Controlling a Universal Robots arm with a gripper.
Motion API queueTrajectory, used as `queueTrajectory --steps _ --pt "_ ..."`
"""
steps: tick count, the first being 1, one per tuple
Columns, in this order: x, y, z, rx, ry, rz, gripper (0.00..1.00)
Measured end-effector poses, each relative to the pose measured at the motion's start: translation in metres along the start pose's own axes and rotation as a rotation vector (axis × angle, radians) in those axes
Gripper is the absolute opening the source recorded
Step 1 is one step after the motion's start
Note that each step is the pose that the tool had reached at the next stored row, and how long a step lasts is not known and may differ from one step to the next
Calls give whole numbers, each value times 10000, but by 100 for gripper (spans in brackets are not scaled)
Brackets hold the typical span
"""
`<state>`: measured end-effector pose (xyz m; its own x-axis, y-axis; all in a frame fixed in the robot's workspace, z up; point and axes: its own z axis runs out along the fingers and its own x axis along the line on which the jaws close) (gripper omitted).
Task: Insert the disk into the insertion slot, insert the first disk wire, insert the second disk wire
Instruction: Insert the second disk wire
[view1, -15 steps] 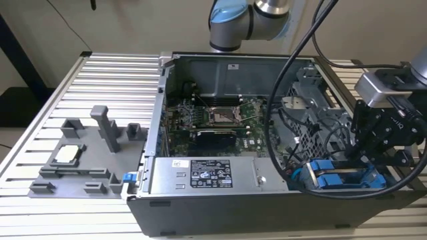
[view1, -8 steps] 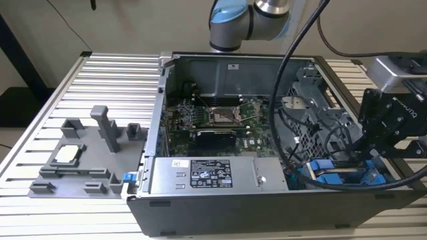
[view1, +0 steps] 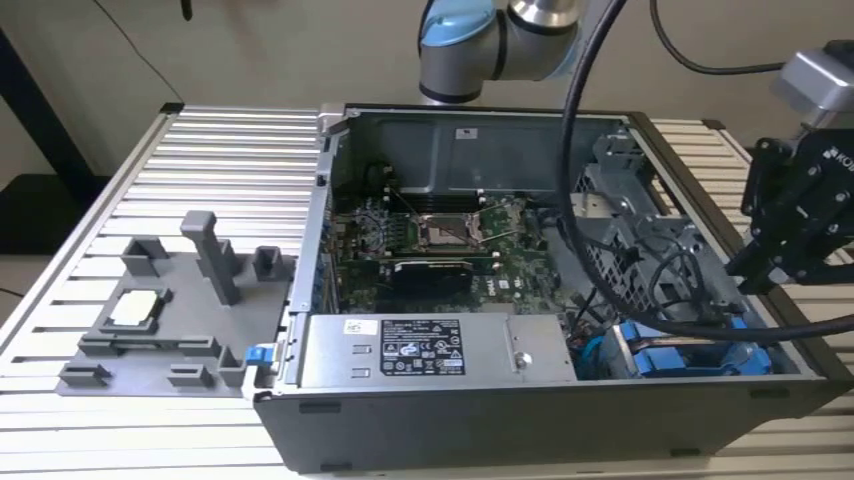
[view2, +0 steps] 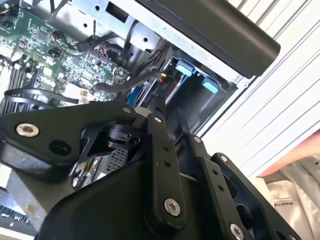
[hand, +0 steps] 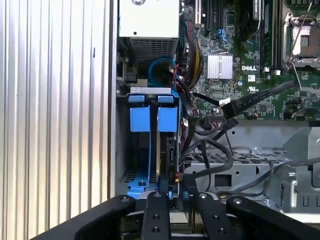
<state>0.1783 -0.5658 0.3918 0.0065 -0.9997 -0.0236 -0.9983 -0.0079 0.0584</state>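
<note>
My fingers (hand: 173, 192) are hanging over the drive end of the open case (view1: 561, 430), on the exterior view's right. In both wrist views they are drawn close together (view2: 159, 107) at the near edge of the disk (hand: 167, 120). I am unable to tell whether anything is pinched between them.

The disk is sitting in the slot (hand: 121, 140), edge-on to the first wrist view, its blue carrier end standing beside a second blue end (hand: 139, 120). In the exterior view the blue is showing low in the case corner (view1: 694, 358), under a thick black cable (view1: 694, 325) that is running to my arm.

Black wires (hand: 210, 150) are trailing from the board (hand: 240, 65) toward the cage. One black plug (hand: 225, 106) is lying loose over the board. Another black connector (view2: 163, 79) is sitting just beyond my fingertips in the second wrist view.

Labels:
- The power supply (view1: 420, 348) is carrying a white sticker (view1: 422, 346) with a black block of print and symbols, too small to read.
- A smaller white sticker (view1: 467, 133) is showing on the rear wall of the case.
- The board is bearing white lettering beside a silver heatsink (hand: 220, 66).

A thin blue wire (hand: 160, 67) is looping between the power supply and the cage. The case is resting on a ribbed metal surface (view1: 200, 150). A grey fixture (view1: 174, 300) is standing at the exterior view's left, apart from the case.
</note>
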Motion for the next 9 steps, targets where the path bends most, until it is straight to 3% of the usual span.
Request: queueTrajectory --steps 1,9 --pt "-1 2 -29 0 0 0 26" --pt "-19 3 -32 0 7 0 26"
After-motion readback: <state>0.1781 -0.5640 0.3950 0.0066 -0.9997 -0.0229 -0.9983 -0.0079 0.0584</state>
